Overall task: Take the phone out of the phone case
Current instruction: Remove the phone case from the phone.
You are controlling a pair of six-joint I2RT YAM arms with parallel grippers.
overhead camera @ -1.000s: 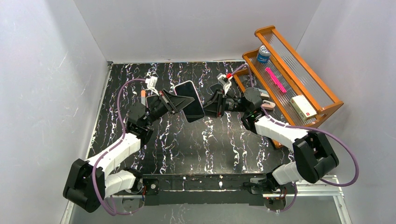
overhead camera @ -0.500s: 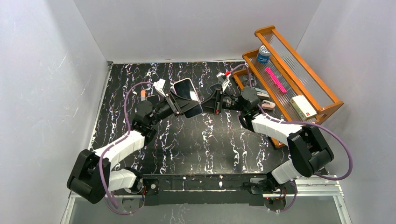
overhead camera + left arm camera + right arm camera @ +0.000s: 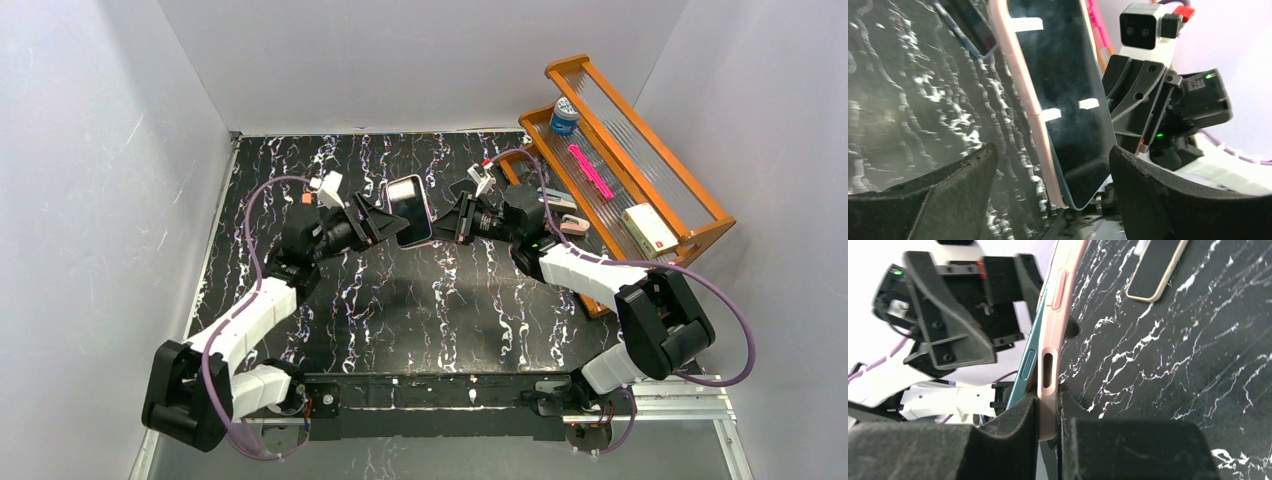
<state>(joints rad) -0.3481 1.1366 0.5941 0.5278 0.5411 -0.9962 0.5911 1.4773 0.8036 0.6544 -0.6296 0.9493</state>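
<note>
Phone not yet out: sits in pink phone case, held aloft at upper centre of top view, above worktop. Your right tool pinches case edge; teal corner looks partly lifted. Your left tool spread around phone, gripping nothing. Separation remains.

A robotics lab cell: plain white panels wall in a black, white-veined worktop. A left arm and right arm (both trailing purple cables) are bolted to a rail at the frame's bottom, and a wooden rack of props sits upper right.
</note>
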